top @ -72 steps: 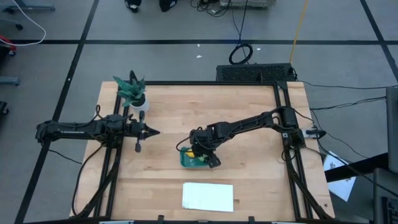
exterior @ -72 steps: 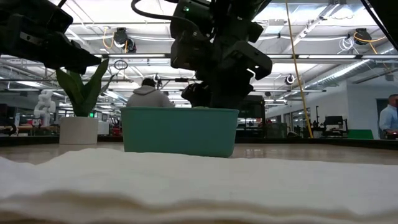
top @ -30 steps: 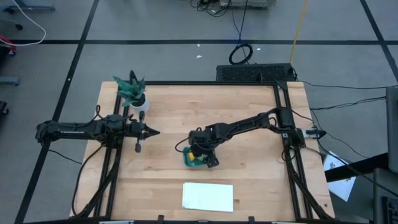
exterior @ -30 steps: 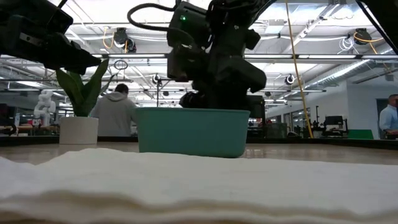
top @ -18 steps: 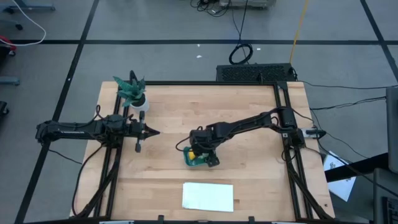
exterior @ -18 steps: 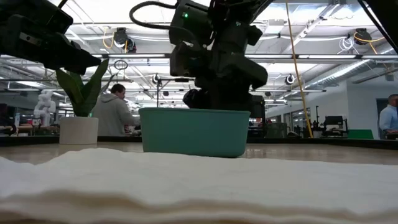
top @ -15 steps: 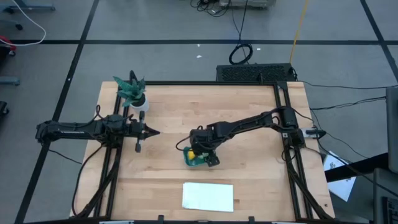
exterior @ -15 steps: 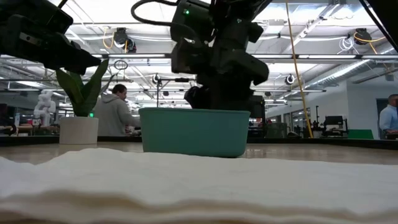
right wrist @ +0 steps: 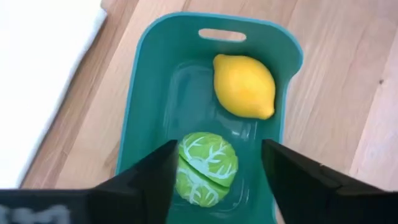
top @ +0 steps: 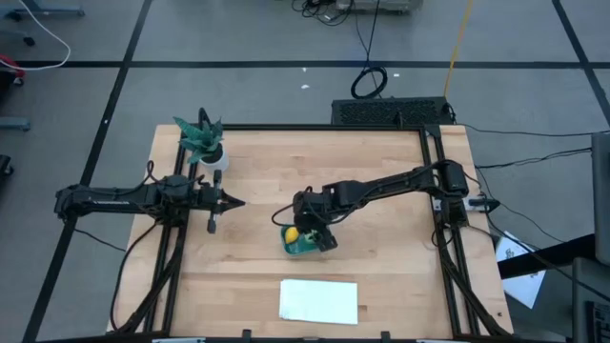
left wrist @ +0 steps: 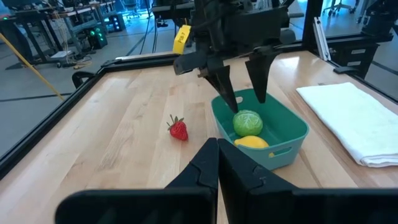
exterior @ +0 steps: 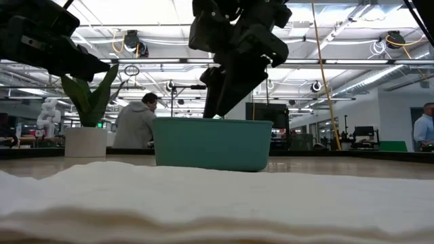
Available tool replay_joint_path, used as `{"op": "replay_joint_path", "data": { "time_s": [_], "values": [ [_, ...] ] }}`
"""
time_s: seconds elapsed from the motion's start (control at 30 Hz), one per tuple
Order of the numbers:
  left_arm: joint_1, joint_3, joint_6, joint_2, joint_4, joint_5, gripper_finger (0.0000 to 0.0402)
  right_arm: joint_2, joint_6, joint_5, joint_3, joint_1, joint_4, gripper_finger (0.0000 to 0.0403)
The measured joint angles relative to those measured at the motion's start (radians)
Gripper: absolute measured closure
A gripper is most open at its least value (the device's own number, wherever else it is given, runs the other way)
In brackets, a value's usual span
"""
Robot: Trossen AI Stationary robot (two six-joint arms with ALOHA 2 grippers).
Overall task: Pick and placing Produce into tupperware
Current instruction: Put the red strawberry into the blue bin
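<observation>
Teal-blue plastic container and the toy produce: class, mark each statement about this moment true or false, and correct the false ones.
1. The yellow toy lemon lies inside the teal-blue plastic container. True.
2. The red toy strawberry is in the container. False: it lies on the wooden table, beside the container.
3. The right gripper is open above the round green toy. True.
4. The right gripper holds the lemon. False: its fingers are empty.
5. The white folded cloth covers the container. False: it lies apart from it.
</observation>
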Motion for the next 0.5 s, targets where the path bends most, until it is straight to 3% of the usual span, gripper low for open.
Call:
{"op": "replay_joint_path", "data": {
  "time_s": [0.37,0.5],
  "values": [
    [0.0,0.0,0.003,0.0,0.0,0.0,0.0396,0.001,-0.038,-0.002,0.0,0.002,0.008,0.0387],
    [0.0,0.0,0.002,0.0,0.0,0.0,0.0396,0.001,-0.037,-0.002,0.0,0.002,0.007,0.039]
  ]
}}
